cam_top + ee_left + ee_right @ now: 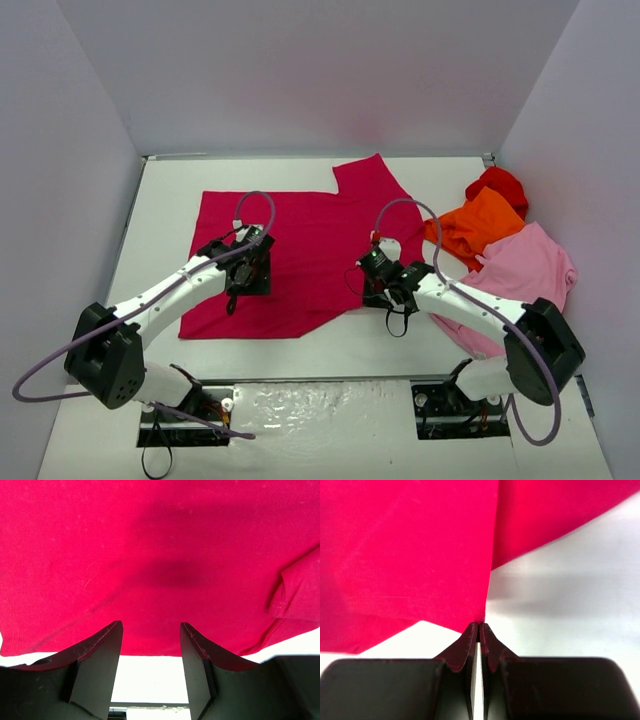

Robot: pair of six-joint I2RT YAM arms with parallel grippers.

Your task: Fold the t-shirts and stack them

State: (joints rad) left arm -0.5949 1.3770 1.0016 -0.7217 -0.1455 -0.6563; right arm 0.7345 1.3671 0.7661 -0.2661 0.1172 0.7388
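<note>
On the table [165,215] the raspberry-red t-shirt [310,250] lies spread. The right gripper [479,626] is clamped on its near edge. The left gripper [151,625] is half-open over it, empty. At right, heaped: orange t-shirt [478,228], pink t-shirt [530,270], red t-shirt [500,183].

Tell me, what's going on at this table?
Two robot arms are working on a raspberry-red t-shirt spread on the white table. The right pincer is shut on an edge of that shirt, while the left pincer stands open over the cloth, gripping nothing. An orange t-shirt, a pale pink t-shirt and a bright red t-shirt lie crumpled at the right, not yet folded.
</note>
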